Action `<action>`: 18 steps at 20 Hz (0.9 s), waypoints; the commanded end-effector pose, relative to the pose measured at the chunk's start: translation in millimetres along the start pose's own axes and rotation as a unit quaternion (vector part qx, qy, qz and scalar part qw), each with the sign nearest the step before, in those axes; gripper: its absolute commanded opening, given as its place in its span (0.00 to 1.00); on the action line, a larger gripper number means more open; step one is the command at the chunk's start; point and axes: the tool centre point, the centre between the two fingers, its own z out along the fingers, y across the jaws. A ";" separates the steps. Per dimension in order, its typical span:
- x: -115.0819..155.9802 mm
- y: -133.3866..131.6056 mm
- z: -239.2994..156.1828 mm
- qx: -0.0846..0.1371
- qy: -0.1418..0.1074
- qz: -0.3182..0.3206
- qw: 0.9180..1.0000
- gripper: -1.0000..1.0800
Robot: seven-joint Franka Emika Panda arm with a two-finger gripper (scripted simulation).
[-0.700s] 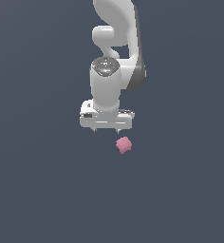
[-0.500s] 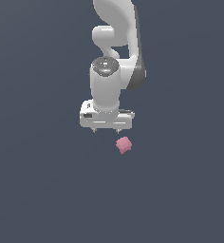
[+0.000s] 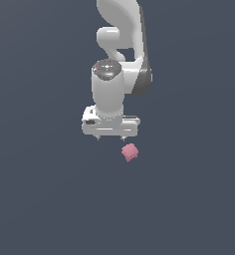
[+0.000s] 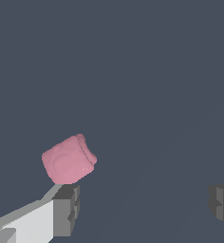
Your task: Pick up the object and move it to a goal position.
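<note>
Your gripper (image 3: 110, 137) is spread wide and grasps nothing. The pink block (image 3: 130, 152) lies on the dark floor (image 3: 50, 199) just beside one fingertip (image 4: 66, 204); the other fingertip is cut off at the wrist view's edge.

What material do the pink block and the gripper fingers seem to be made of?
The pink block looks soft, perhaps foam or rubber: matte, with lumpy rounded edges and no highlights. The fingers of the open gripper look like hard plastic or painted metal, with flat faces, straight edges and grey pads. Since this is a render, both are guesses.
</note>
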 end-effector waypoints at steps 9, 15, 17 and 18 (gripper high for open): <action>-1.4 -19.1 18.0 -0.001 -0.003 -0.059 0.998 0.96; -5.5 -47.1 43.5 0.000 -0.007 -0.144 0.990 0.96; -7.5 -57.3 52.5 0.001 -0.008 -0.174 0.985 0.96; -8.5 -61.9 56.5 0.002 -0.009 -0.187 0.982 0.96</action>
